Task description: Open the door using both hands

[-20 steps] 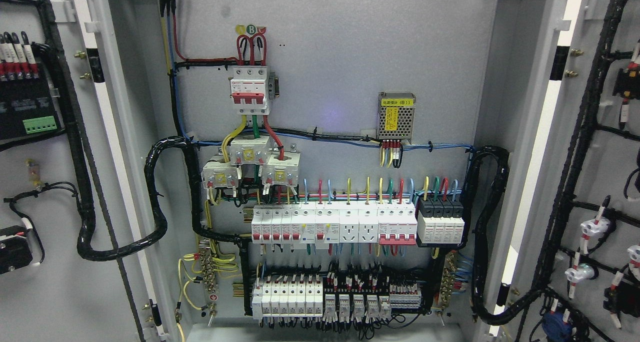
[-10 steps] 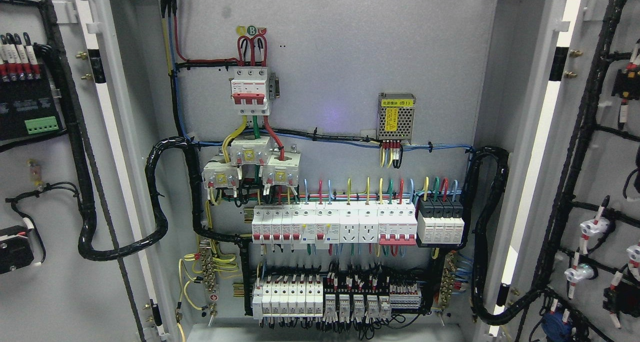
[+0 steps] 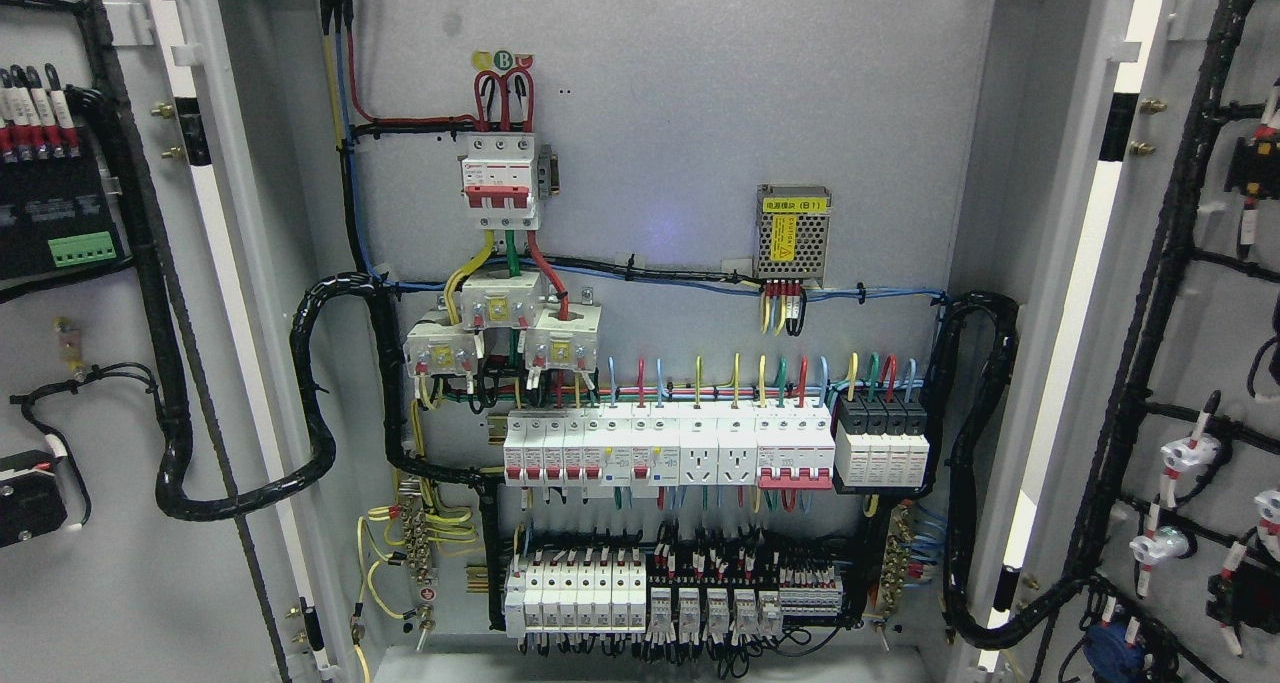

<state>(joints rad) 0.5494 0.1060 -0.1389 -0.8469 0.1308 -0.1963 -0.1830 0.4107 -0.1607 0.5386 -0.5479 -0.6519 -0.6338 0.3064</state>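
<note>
Both doors [image 3: 100, 383] wide open, wiring panel [image 3: 660, 263] between.

You see a breaker [image 3: 500, 181] top left; below it a breaker row [image 3: 668, 447]; to its right a power supply [image 3: 792, 231].

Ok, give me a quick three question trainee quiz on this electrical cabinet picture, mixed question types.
1. True or false: both cabinet doors, the left door and the right door, stand open.
2. The small meshed power module carries a label of which colour? A yellow, B purple, C white
3. Fill in: no robot ____ shows in the picture.

Key: 1 true; 2 A; 3 hand
</note>
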